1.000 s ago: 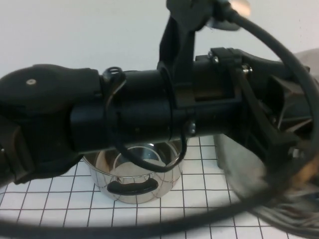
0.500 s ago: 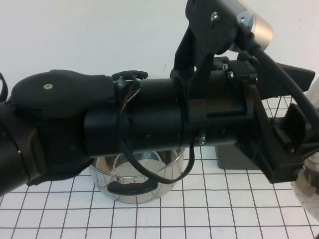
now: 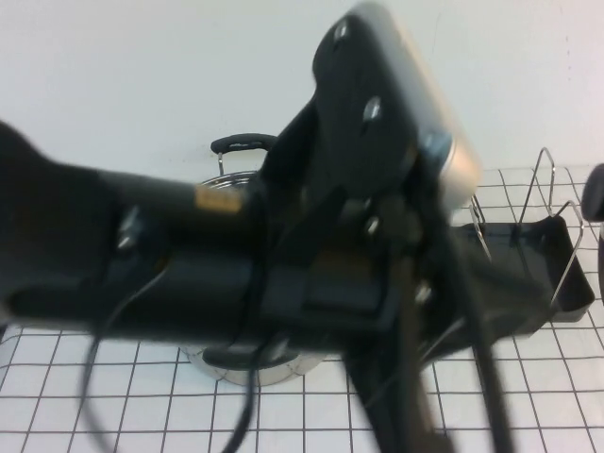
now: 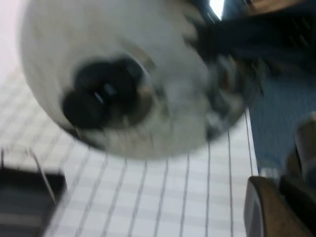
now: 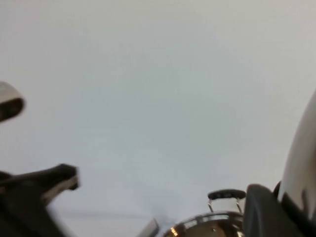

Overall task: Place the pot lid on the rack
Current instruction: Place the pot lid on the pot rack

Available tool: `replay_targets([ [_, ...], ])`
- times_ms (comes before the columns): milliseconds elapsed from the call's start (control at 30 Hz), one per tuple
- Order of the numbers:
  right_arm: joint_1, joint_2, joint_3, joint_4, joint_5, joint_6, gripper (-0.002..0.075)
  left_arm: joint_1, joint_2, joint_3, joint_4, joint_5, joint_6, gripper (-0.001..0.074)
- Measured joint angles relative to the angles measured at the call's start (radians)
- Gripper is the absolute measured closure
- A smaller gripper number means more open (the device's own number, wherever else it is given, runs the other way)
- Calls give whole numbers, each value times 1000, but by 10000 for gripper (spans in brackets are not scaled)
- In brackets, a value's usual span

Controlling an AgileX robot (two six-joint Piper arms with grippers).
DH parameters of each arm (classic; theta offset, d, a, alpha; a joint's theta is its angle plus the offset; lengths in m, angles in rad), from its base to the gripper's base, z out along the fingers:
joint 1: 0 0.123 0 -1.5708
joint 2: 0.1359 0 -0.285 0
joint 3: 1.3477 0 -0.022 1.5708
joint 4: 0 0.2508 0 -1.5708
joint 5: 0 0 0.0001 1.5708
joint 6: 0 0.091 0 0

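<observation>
The pot lid (image 4: 148, 98), shiny with a black knob (image 4: 101, 94), hangs tilted in the air above the checked table in the left wrist view. Its pale rim (image 5: 302, 158) runs along the edge of the right wrist view, and my right gripper (image 5: 276, 210) is shut on it. The rack (image 3: 557, 283), a dark tray with wire loops (image 3: 545, 165), stands at the right of the high view, and its corner (image 4: 27, 197) shows below the lid. My left gripper (image 4: 276, 202) hangs apart from the lid, with nothing seen in it.
My left arm (image 3: 283, 264) crosses close to the high camera and hides most of the table. The steel pot (image 3: 241, 363) with black handles (image 3: 243, 142) stands behind it, left of the rack. It also shows low in the right wrist view, pot (image 5: 212, 228).
My left arm has shifted across the high camera, uncovering the rack on the right. The lid that showed at the lower right has gone from that view.
</observation>
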Motion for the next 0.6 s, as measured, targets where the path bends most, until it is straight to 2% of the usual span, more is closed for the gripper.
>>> replay_targets([
  [167, 0, 166, -59, 0, 56, -110, 666, 0, -69, 0, 351, 196, -299, 729],
  [300, 0, 335, -149, 0, 99, -133, 666, 0, -141, 42, 553, 306, -391, 732],
  [400, 0, 484, -245, 0, 143, -145, 666, 0, -221, 110, 627, 285, -399, 734],
  [600, 6, 722, -387, -21, 151, -163, 666, 0, -384, 280, 648, 192, -427, 735],
])
